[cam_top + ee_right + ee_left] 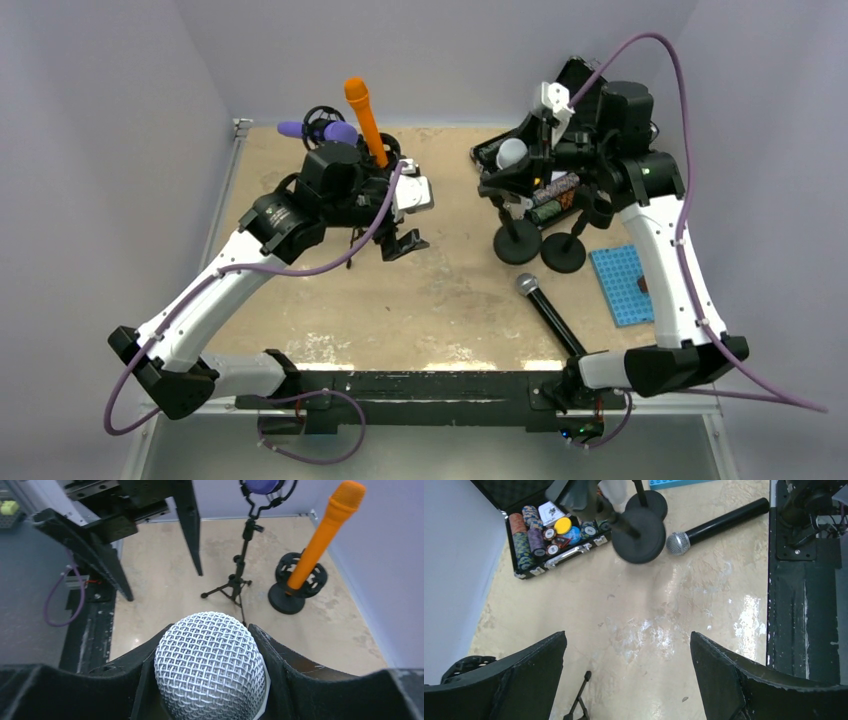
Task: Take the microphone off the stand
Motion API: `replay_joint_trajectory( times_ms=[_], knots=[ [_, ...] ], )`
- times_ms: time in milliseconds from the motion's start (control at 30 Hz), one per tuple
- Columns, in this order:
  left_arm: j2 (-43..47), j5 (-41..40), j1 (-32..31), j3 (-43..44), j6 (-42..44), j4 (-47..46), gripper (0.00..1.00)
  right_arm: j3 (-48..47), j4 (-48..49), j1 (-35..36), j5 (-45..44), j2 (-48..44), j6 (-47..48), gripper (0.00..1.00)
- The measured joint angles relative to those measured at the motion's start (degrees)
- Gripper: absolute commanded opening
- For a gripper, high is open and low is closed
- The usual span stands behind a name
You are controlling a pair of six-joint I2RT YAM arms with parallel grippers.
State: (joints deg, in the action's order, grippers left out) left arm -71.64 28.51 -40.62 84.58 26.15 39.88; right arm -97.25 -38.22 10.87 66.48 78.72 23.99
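A microphone with a white mesh head (210,665) sits between the jaws of my right gripper (210,630), which is shut on it. In the top view this gripper (512,165) holds the microphone (512,152) at the top of a black round-base stand (517,243). Whether it still sits in the stand's clip is hidden. My left gripper (400,240) is open and empty, high over the table's middle. In its wrist view (629,650) the fingers (514,680) are wide apart over bare tabletop.
A second round-base stand (563,252), a black microphone lying flat (545,305), an open poker chip case (549,535) and a blue plate (625,285) lie at the right. An orange microphone (365,120) in a stand and a purple one (320,130) on a tripod (237,575) stand at the back left.
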Motion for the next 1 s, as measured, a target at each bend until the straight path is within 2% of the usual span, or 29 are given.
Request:
replay_joint_trajectory(
  times_ms=[333, 633, 833, 1000],
  knots=[
    [0.59, 2.45, 0.02, -7.45, -2.84, -6.84, 0.96, 15.39, -2.62, 2.64, 2.47, -7.85, -0.7, 0.0],
    [2.95, 3.17, 0.0, -13.18, -6.21, -10.75, 0.95, 16.94, 3.21, 9.11, 3.43, -8.5, -6.14, 0.0],
    [5.57, 3.06, 0.0, -17.4, -6.08, -12.2, 0.95, 22.58, 4.13, 10.14, 3.3, -8.5, -3.52, 0.0],
    [5.2, 4.85, 0.0, -19.69, -5.88, -12.66, 0.9, 23.82, 3.08, 10.49, 3.98, -7.96, -0.28, 0.0]
  ],
)
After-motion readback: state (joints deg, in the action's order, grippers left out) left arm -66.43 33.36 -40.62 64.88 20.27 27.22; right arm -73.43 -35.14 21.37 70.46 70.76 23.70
